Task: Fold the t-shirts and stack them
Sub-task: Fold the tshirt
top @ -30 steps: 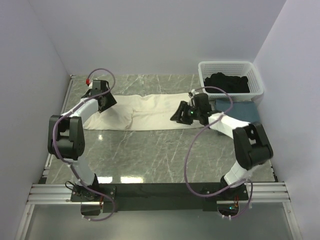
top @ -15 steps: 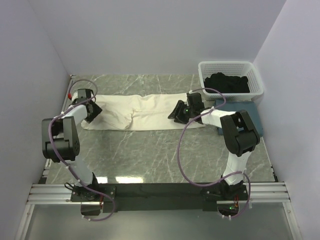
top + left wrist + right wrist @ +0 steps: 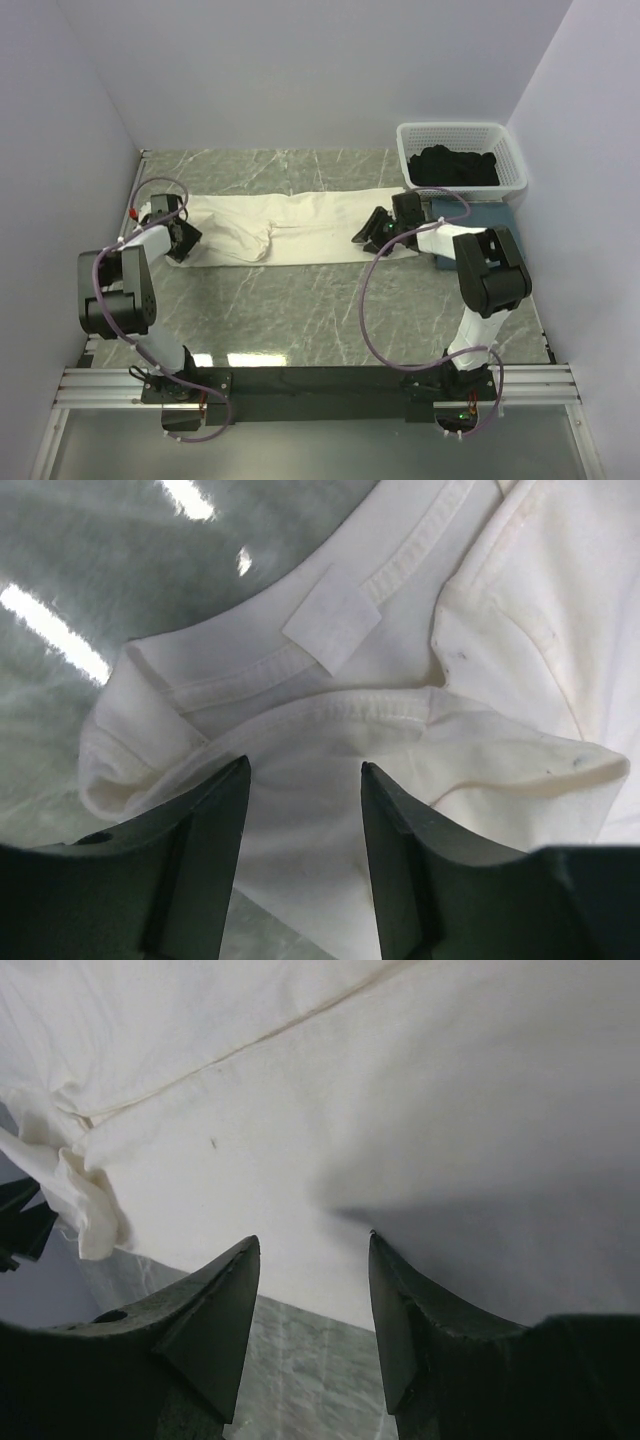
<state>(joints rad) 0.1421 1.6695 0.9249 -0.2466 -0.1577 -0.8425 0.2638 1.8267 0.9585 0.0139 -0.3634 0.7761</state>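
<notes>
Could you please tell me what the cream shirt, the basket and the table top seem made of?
The cream-white t-shirt looks like soft matte cloth, perhaps cotton: stitched hems, limp folds. The basket seems white plastic: rigid lattice walls. The table top looks like polished grey marble or a printed imitation: pale veins, glossy reflections.

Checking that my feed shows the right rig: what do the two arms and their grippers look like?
The left arm and right arm have black joint housings with white links, and each carries a looping purple cable. The left gripper and right gripper have dark, tapered, wedge-shaped fingers.
</notes>
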